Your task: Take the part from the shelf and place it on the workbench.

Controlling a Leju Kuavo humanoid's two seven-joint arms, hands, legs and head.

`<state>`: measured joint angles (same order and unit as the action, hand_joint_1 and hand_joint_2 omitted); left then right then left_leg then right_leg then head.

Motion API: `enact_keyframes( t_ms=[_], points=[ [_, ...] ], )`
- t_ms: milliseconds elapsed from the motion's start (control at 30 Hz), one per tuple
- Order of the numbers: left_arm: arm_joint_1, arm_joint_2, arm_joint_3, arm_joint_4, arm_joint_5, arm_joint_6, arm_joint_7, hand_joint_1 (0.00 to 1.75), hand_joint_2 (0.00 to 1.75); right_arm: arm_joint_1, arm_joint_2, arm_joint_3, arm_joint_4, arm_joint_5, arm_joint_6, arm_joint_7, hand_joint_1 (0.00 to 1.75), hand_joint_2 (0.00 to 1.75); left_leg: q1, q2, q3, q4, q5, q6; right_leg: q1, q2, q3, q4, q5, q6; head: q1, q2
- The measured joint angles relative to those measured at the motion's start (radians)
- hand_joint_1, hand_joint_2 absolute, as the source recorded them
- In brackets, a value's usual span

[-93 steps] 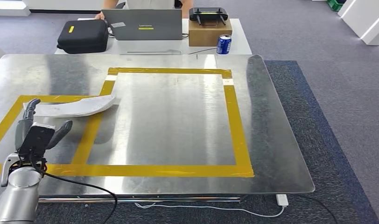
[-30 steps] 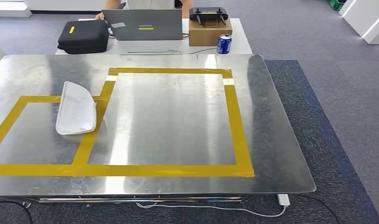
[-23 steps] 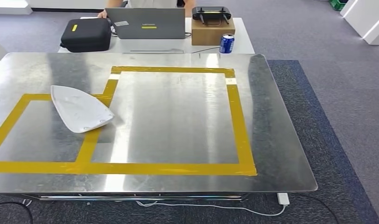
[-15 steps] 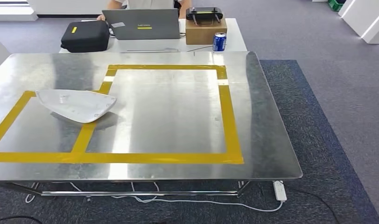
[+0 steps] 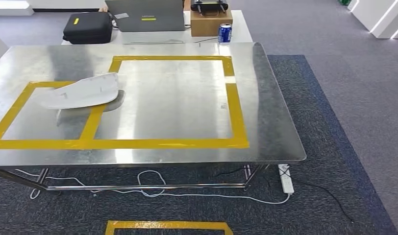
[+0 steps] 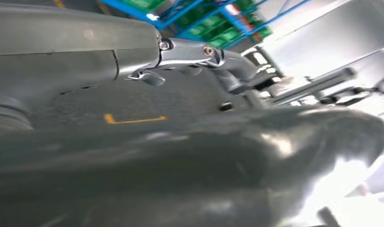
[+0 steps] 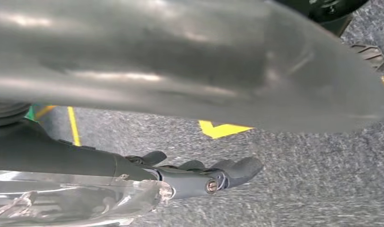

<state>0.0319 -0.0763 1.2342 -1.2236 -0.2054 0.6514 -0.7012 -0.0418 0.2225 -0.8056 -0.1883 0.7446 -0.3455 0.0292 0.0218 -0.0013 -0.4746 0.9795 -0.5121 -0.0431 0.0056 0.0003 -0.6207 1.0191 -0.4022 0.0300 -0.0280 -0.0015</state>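
A: Where is the part [image 5: 82, 91] lying?

B: It is lying on the bench [image 5: 265, 98], across the yellow tape [image 5: 95, 120] between the small square and the big one, well clear of any fingers.

A: Hands?

B: The right hand [image 7: 171, 66] is hanging over carpet, its fingers [image 7: 228, 171] stretched out and holding nothing. The left hand [image 6: 190, 165] is blurring badly, so I cannot tell its state.

A: Which way is the part pointing?

B: Its long axis is running across the bench, slanting a little. The narrow tip is aiming away from the big square and the broad end is reaching into it.

A: Risks?

B: I am judging two. It is a curved shell on slick metal and casting a shadow under one edge, so a knock to the bench could be rocking or sliding it. And it is straddling the line, not sitting inside either square, so the placing may be counting as off.
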Motion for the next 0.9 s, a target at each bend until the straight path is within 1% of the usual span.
enact_keyframes(
  t_ms=[33,67,100,133,167,200,233,267,300,333,367,400,433,467,500,533,567,600,633,667,700,733,767,800,833,867,900],
  points=[
    [0.007,0.0,-0.021,0.032,-0.014,0.021,0.0,0.0,0.0,0.001,0.001,-0.002,0.0,0.002,-0.005,-0.002,0.0,0.0,-0.001,0.001,-0.004,-0.003,0.002,0.01,-0.002,0.0,-0.001,-0.002,0.009,0.006,0.0,0.0],
    [0.01,0.001,-0.034,0.069,-0.046,0.033,0.001,0.0,0.0,0.002,0.001,-0.004,0.0,0.002,-0.009,-0.005,0.0,0.0,-0.002,0.002,-0.011,-0.003,0.01,0.02,-0.004,0.0,-0.004,0.0,0.007,0.011,0.001,0.0],
    [0.009,0.003,-0.038,0.112,-0.1,0.039,0.002,0.0,0.0,0.004,0.001,-0.008,-0.001,0.002,-0.012,-0.007,0.0,0.0,-0.003,0.004,-0.019,-0.003,0.019,0.029,-0.006,0.0,-0.01,0.012,-0.012,0.016,0.002,0.0],
    [0.005,0.008,-0.035,0.162,-0.18,0.041,0.008,0.0,0.0,0.005,0.001,-0.012,-0.001,0.001,-0.014,-0.007,0.0,0.0,-0.002,0.005,-0.031,-0.004,0.03,0.038,-0.007,0.0,-0.021,0.044,-0.05,0.02,0.004,0.0],
    [-0.001,0.014,-0.026,0.222,-0.281,0.042,0.018,0.0,0.0,0.006,0.001,-0.016,-0.001,0.0,-0.014,-0.006,0.0,0.0,-0.003,0.005,-0.044,-0.004,0.042,0.044,-0.008,0.0,-0.037,0.096,-0.102,0.024,0.008,0.0],
    [-0.006,0.018,-0.013,0.283,-0.388,0.043,0.032,0.0,0.0,0.005,0.002,-0.019,-0.001,-0.001,-0.012,-0.005,0.0,0.0,-0.005,0.005,-0.059,-0.004,0.054,0.047,-0.008,0.001,-0.053,0.159,-0.154,0.027,0.012,0.0],
    [-0.01,0.022,0.001,0.346,-0.49,0.043,0.052,0.0,0.0,0.004,0.002,-0.022,-0.001,-0.004,-0.01,-0.001,0.0,0.0,-0.007,0.006,-0.075,-0.003,0.067,0.048,-0.007,0.001,-0.064,0.222,-0.189,0.028,0.015,0.0],
    [-0.014,0.024,0.011,0.412,-0.58,0.042,0.072,0.0,0.0,0.004,0.003,-0.025,-0.001,-0.007,-0.009,0.003,0.0,0.0,-0.009,0.006,-0.092,-0.003,0.08,0.048,-0.007,0.001,-0.064,0.264,-0.199,0.028,0.016,0.0],
    [-0.019,0.024,0.016,0.474,-0.649,0.04,0.088,0.0,0.0,0.004,0.003,-0.029,-0.001,-0.01,-0.007,0.008,0.0,0.0,-0.011,0.007,-0.109,-0.002,0.093,0.048,-0.007,0.001,-0.048,0.275,-0.185,0.026,0.016,0.0],
    [-0.023,0.024,0.017,0.535,-0.704,0.034,0.102,0.0,0.0,0.004,0.004,-0.033,-0.001,-0.012,-0.007,0.013,0.0,0.0,-0.013,0.007,-0.125,-0.002,0.107,0.047,-0.006,0.001,-0.015,0.254,-0.157,0.021,0.017,0.0],
    [-0.027,0.023,0.015,0.595,-0.75,0.026,0.114,0.0,0.0,0.003,0.005,-0.037,-0.001,-0.014,-0.006,0.016,0.0,0.0,-0.015,0.007,-0.141,-0.002,0.12,0.046,-0.003,0.001,0.036,0.199,-0.129,0.015,0.017,0.0],
    [-0.03,0.021,0.011,0.644,-0.79,0.015,0.125,0.0,0.0,0.001,0.006,-0.04,-0.002,-0.014,-0.005,0.018,0.0,0.0,-0.017,0.007,-0.153,-0.001,0.132,0.043,0.0,0.001,0.099,0.12,-0.121,0.007,0.016,0.0],
    [-0.032,0.02,0.004,0.688,-0.828,0.001,0.138,0.0,0.0,-0.002,0.008,-0.042,-0.003,-0.013,-0.002,0.019,0.0,0.0,-0.018,0.007,-0.161,0.0,0.143,0.04,0.004,0.0,0.157,0.038,-0.127,0.001,0.016,0.0],
    [-0.034,0.018,-0.006,0.727,-0.865,-0.017,0.15,0.0,0.0,-0.005,0.01,-0.044,-0.003,-0.012,0.001,0.017,0.0,0.0,-0.018,0.007,-0.166,-0.002,0.155,0.036,0.007,0.0,0.197,-0.023,-0.138,-0.003,0.016,0.0],
    [-0.036,0.018,-0.018,0.761,-0.898,-0.043,0.161,0.0,0.0,-0.007,0.012,-0.046,-0.004,-0.01,0.004,0.014,0.0,0.0,-0.017,0.007,-0.167,-0.004,0.167,0.031,0.011,0.0,0.216,-0.059,-0.148,-0.007,0.017,0.0],
    [-0.037,0.017,-0.03,0.791,-0.926,-0.072,0.171,0.0,0.0,-0.007,0.013,-0.047,-0.004,-0.008,0.006,0.009,0.0,0.0,-0.016,0.008,-0.168,-0.009,0.179,0.025,0.012,0.0,0.214,-0.071,-0.144,-0.011,0.019,0.0],
    [-0.038,0.016,-0.042,0.82,-0.95,-0.108,0.182,0.0,0.0,-0.007,0.015,-0.048,-0.004,-0.006,0.008,0.005,0.0,0.0,-0.013,0.007,-0.17,-0.012,0.184,0.019,0.013,-0.001,0.203,-0.07,-0.132,-0.018,0.021,0.0],
    [-0.039,0.016,-0.054,0.844,-0.966,-0.154,0.198,0.0,0.0,-0.007,0.016,-0.048,-0.003,-0.003,0.011,0.001,0.0,0.0,-0.012,0.006,-0.176,-0.005,0.169,0.013,0.012,-0.002,0.192,-0.071,-0.12,-0.026,0.023,0.0],
    [-0.039,0.016,-0.063,0.865,-0.966,-0.217,0.222,0.0,0.0,-0.006,0.016,-0.048,-0.003,0.003,0.016,-0.002,0.0,0.0,-0.011,0.005,-0.186,0.017,0.133,0.008,0.01,-0.003,0.179,-0.074,-0.105,-0.034,0.021,0.0],
    [-0.042,0.017,-0.065,0.885,-0.941,-0.313,0.253,0.0,0.0,-0.006,0.017,-0.048,-0.003,0.009,0.023,-0.004,0.0,0.0,-0.01,0.004,-0.2,0.061,0.078,0.005,0.008,-0.004,0.163,-0.075,-0.09,-0.04,0.018,0.0],
    [-0.044,0.019,-0.056,0.901,-0.883,-0.447,0.28,0.0,0.0,-0.006,0.017,-0.048,-0.003,0.016,0.03,-0.005,0.0,0.0,-0.011,0.004,-0.216,0.125,0.02,0.002,0.008,-0.004,0.148,-0.074,-0.076,-0.043,0.014,0.0],
    [-0.047,0.02,-0.037,0.914,-0.805,-0.602,0.301,0.0,0.0,-0.005,0.017,-0.048,-0.003,0.022,0.037,-0.006,0.0,0.0,-0.01,0.004,-0.23,0.194,-0.022,-0.001,0.008,-0.004,0.131,-0.073,-0.062,-0.042,0.01,0.0],
    [-0.049,0.02,-0.012,0.924,-0.725,-0.758,0.312,0.0,0.0,-0.005,0.017,-0.048,-0.003,0.026,0.041,-0.005,0.0,0.0,-0.01,0.004,-0.236,0.251,-0.04,-0.003,0.008,-0.005,0.114,-0.07,-0.048,-0.04,0.01,0.0],
    [-0.051,0.02,0.013,0.93,-0.666,-0.884,0.314,0.0,0.0,-0.005,0.017,-0.048,-0.003,0.027,0.044,-0.005,0.0,0.0,-0.008,0.004,-0.229,0.282,-0.032,-0.006,0.007,-0.006,0.096,-0.066,-0.036,-0.037,0.009,0.0],
    [-0.053,0.019,0.032,0.933,-0.64,-0.963,0.317,0.0,0.0,-0.005,0.017,-0.048,-0.003,0.028,0.046,-0.005,0.0,0.0,-0.006,0.004,-0.206,0.278,-0.007,-0.009,0.006,-0.007,0.076,-0.06,-0.026,-0.033,0.009,0.0],
    [-0.056,0.019,0.042,0.936,-0.651,-0.986,0.325,0.0,0.0,-0.005,0.017,-0.048,-0.003,0.029,0.049,-0.004,0.0,0.0,-0.003,0.004,-0.164,0.239,0.019,-0.013,0.003,-0.008,0.057,-0.053,-0.017,-0.028,0.009,0.0],
    [-0.058,0.02,0.04,0.937,-0.69,-0.962,0.34,0.0,0.0,-0.006,0.017,-0.048,-0.004,0.03,0.053,-0.001,0.0,0.0,0.001,0.004,-0.108,0.176,0.032,-0.018,0.003,-0.008,0.04,-0.045,-0.009,-0.022,0.008,0.0]
  ],
)
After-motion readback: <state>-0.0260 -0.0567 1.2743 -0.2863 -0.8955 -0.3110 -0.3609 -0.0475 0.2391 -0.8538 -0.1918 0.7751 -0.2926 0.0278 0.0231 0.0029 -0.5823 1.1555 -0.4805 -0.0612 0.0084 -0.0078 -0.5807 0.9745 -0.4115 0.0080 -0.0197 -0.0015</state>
